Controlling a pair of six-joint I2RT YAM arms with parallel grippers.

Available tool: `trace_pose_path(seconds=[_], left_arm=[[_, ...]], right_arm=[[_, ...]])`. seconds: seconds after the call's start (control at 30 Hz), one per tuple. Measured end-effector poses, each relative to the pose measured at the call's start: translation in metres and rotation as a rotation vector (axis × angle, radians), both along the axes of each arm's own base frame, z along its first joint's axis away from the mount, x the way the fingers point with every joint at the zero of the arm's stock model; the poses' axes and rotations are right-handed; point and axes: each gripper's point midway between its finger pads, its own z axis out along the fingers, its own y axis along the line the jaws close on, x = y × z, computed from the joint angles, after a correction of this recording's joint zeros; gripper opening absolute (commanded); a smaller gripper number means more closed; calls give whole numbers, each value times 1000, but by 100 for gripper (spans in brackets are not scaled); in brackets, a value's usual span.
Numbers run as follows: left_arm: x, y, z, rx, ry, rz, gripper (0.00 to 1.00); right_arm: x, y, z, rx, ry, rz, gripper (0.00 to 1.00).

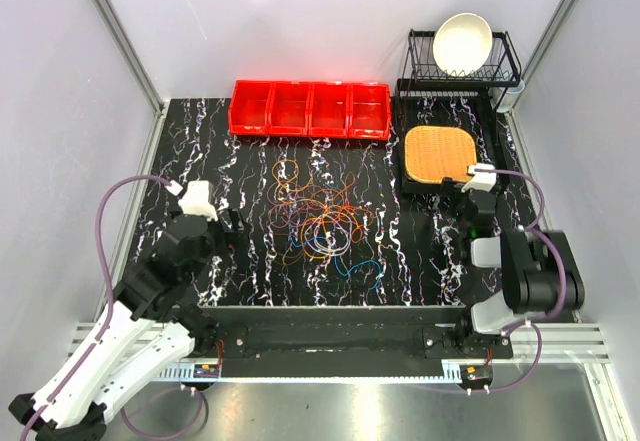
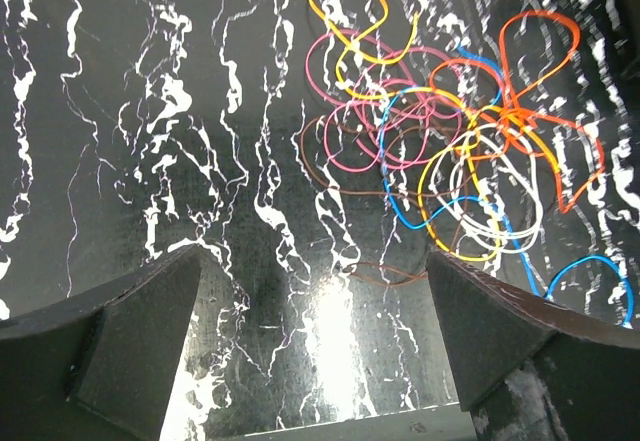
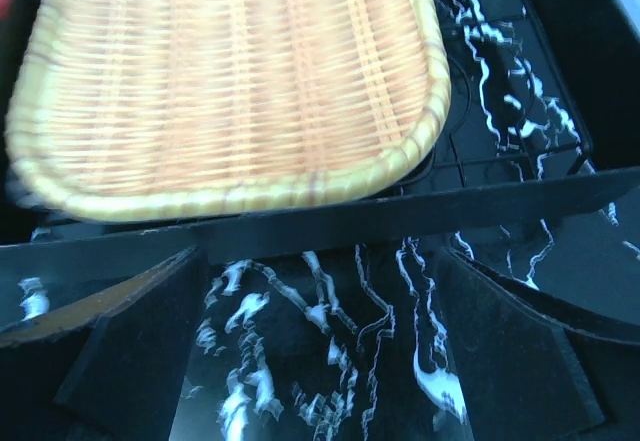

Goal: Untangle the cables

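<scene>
the cables (image 1: 318,219) lie in a loose heap at the middle of the table (image 1: 420,266), a glossy black top veined with white like marble. they are hair-thin, springy wires curled into overlapping rings. from overhead the heap reads mostly orange, with one blue loop trailing at its near right side. the left wrist view shows more colours: yellow, pink, orange, blue, white and brown loops crossing one another, ahead and to the right of the fingers, with a brown strand lying nearest the right-hand one.

the left gripper (image 1: 228,225) sits just left of the heap, jaws spread wide and holding nothing. in its own camera the dark, matte, wedge-shaped pads (image 2: 130,331) frame bare tabletop and a patch of glare.

the right gripper (image 1: 478,213) is well apart from the cables, at the near edge of a woven tray (image 1: 438,153), also spread wide and empty. its wrist view shows the weave: flat straw-coloured strips and a rounded rim, resting in a black tray (image 3: 300,229) with a raised lip. from above that tray is only a dark border.

the overhead view shows the row of red plastic bins (image 1: 310,109) at the far edge and the black wire dish rack (image 1: 500,61) holding a white bowl (image 1: 462,41) on edge.
</scene>
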Motion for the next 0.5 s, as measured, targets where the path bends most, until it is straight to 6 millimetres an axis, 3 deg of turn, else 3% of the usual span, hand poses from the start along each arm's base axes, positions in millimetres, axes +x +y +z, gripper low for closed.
trace_pose_path(seconds=[0.07,0.13,0.27,0.3,0.33,0.4,0.5], left_arm=[[-1,1,4,-11,-17,0,99],[-1,1,4,-13,-19,0,99],[-1,0,1,-3,-6,-5,99],[-1,0,1,-2,-4,-6,99],[0,-1,0,1,0,-7,99],[0,-1,0,2,2,-7,99],[-1,0,1,-3,-6,-7,99]], right_arm=[[-5,4,17,13,-5,6,100],[-4,10,58,82,-30,-3,100],[4,40,192,288,-211,98,100],[-1,50,211,337,-243,140,100],[-8,63,222,402,-253,196,100],[-19,88,223,510,-209,302,100],[-22,122,180,663,13,382,100]])
